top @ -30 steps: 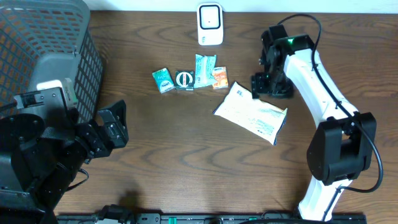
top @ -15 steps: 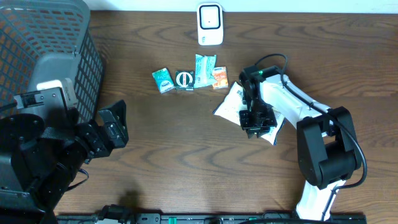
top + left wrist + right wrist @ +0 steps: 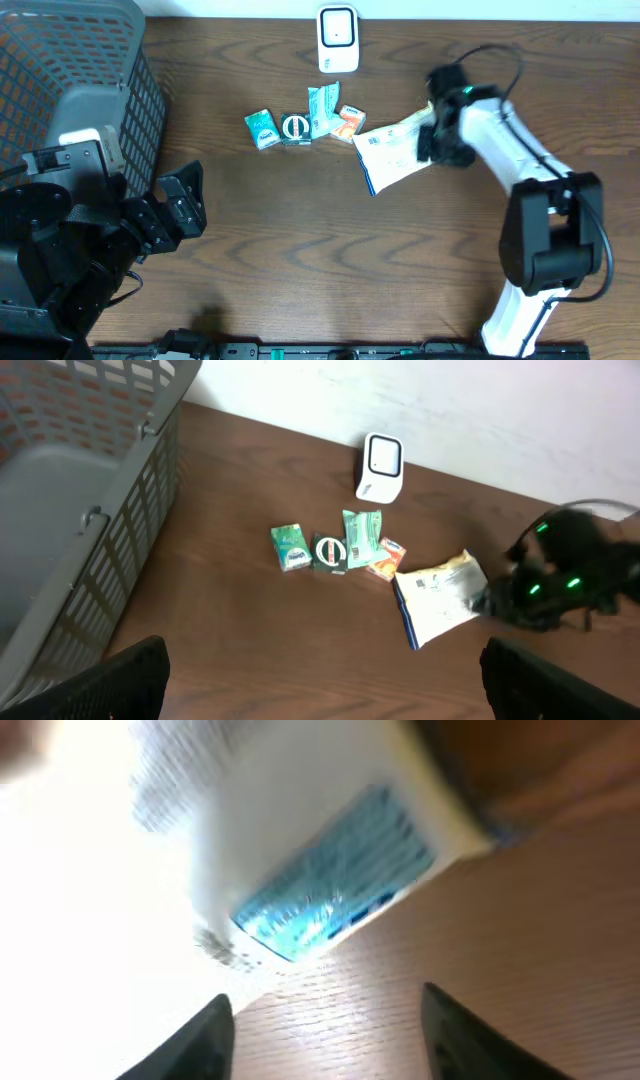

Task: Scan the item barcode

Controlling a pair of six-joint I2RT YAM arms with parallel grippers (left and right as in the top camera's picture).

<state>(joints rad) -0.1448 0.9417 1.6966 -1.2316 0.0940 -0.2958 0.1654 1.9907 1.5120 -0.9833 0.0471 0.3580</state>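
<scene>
Wood table (image 3: pixel 300 250) | right gripper (image 3: pixel 432 142) open at white pouch (image 3: pixel 390 157) | scanner (image 3: pixel 338 39) beyond

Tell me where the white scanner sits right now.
In the overhead view the white scanner stands at the table's far edge, centre, just beyond the row of small packets.

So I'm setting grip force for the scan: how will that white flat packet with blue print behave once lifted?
The white flat packet with blue print looks thin and film-like, so it will probably flex or droop beyond the right gripper, which does not hold it yet. It looks light for its size. Its glossy surface in the right wrist view suggests it could slip in a loose grip.
</scene>
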